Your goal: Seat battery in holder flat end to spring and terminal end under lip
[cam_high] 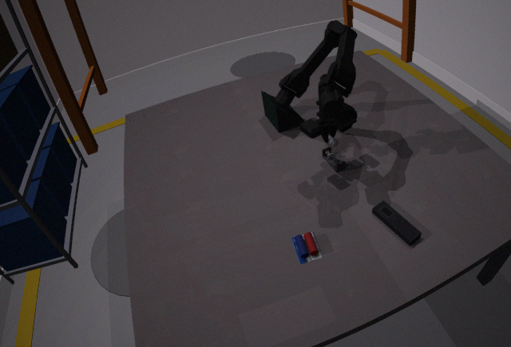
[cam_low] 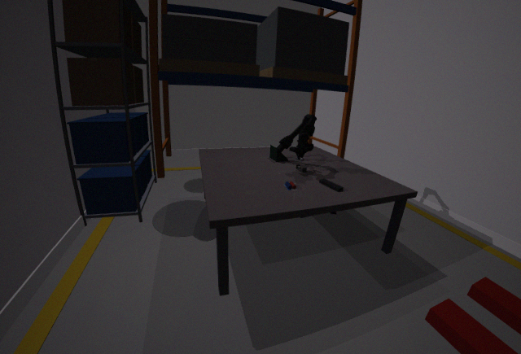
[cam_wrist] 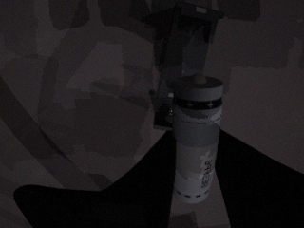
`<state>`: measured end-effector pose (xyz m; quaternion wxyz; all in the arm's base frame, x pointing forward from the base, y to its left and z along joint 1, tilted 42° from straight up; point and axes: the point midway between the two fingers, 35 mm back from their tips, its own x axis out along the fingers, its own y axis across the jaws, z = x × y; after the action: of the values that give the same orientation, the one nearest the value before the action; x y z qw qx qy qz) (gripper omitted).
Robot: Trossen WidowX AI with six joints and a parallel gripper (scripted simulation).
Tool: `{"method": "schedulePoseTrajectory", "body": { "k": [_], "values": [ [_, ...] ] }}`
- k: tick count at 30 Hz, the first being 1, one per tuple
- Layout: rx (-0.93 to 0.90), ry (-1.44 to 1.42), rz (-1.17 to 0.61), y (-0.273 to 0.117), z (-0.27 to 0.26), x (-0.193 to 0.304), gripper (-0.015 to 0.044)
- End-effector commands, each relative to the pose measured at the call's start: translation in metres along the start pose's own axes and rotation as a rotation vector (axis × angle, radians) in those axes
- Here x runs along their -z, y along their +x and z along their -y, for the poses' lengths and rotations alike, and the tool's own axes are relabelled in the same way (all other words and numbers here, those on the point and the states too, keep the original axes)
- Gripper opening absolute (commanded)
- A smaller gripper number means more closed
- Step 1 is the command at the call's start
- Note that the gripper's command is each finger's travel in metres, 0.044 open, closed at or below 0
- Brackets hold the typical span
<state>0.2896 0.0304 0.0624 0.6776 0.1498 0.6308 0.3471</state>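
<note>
The battery (cam_wrist: 196, 142) (cam_high: 333, 142) is light grey with a dark band near its terminal end. My gripper (cam_wrist: 193, 137) (cam_high: 330, 137) is shut on it, with a dark finger on each side of its body. In the wrist view the terminal end points up the picture, toward the holder. The dark holder (cam_wrist: 182, 66) (cam_high: 334, 163) (cam_low: 301, 168) lies on the table, beyond the battery in the wrist view. The battery is held above the table, right by the holder in the top view. Its top end overlaps the holder's near end in the wrist view, and its flat end is away from the holder.
A pack with a blue and a red cylinder (cam_high: 306, 246) (cam_low: 290, 185) lies toward the front of the table (cam_high: 198, 211). A dark oblong device (cam_high: 396, 222) (cam_low: 330, 185) lies to its right. The dark green arm base plate (cam_high: 277, 113) stands behind the holder.
</note>
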Motion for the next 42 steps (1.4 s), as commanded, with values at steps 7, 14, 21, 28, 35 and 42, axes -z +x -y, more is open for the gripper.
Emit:
{"method": "schedulePoseTrajectory", "body": {
  "k": [7,14,21,28,35,42],
  "values": [
    [0.002,0.221,0.006,-0.003,0.002,-0.025,0.0071],
    [0.019,0.218,0.052,0.006,0.004,-0.027,0.0071],
    [0.036,0.219,0.124,0.018,0.005,-0.029,0.0071],
    [0.048,0.218,0.196,0.029,0.005,-0.031,0.0071],
    [0.059,0.217,0.261,0.037,0.002,-0.031,0.0071],
    [0.066,0.217,0.287,0.040,0.002,-0.031,0.0071]
  ]
}}
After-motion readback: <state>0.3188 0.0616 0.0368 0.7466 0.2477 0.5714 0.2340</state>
